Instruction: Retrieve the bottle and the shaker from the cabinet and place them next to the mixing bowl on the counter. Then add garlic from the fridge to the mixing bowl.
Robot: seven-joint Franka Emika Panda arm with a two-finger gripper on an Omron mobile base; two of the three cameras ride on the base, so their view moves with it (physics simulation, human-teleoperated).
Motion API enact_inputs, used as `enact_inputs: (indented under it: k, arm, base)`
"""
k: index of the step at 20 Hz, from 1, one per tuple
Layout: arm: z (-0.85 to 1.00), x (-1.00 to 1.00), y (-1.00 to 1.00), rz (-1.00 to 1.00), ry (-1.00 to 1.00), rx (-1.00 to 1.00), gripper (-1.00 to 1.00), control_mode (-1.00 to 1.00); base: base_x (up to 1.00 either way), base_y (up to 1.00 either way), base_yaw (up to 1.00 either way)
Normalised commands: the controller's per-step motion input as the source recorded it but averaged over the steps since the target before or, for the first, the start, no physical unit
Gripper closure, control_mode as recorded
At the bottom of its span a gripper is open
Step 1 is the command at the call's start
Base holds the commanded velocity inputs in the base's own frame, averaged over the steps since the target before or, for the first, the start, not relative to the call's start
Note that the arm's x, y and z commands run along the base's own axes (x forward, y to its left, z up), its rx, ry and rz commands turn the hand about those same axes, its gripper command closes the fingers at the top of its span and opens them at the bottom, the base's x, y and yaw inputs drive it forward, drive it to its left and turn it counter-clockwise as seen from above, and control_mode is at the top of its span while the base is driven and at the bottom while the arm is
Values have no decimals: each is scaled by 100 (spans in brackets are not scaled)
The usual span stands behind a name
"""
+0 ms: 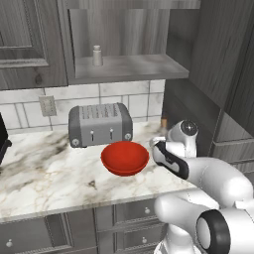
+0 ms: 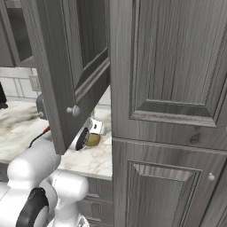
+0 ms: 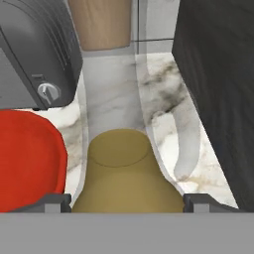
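We see the bottle (image 3: pixel 121 171) standing upright on the bench (image 1: pixel 44 173) just right of the red mixing bowl (image 1: pixel 124 157), between our fingers (image 3: pixel 53 201), which stand wide on either side of its amber body, so we judge it is being set down there as the task asks. The shaker (image 1: pixel 97 55) waits on the cabinet shelf (image 1: pixel 129 67) above the toaster (image 1: pixel 99 124), presumably next to fetch.
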Motion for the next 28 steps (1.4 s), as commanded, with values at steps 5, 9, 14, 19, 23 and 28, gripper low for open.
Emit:
enact_inputs:
  k: [5,9,14,19,23,28]
  arm:
    - [-24,0,1,10,-9,2,100,-100]
    - [-22,0,2,7,-10,0,100,-100]
    - [-37,0,4,4,-2,0,100,-100]
    - [-34,0,9,4,0,0,100,-100]
    - [-40,0,10,4,0,0,100,-100]
    - [-33,0,3,2,-5,0,100,-100]
  base:
    - [0,0,0]
    - [0,0,0]
    - [0,0,0]
    - [0,0,0]
    - [0,0,0]
    - [0,0,0]
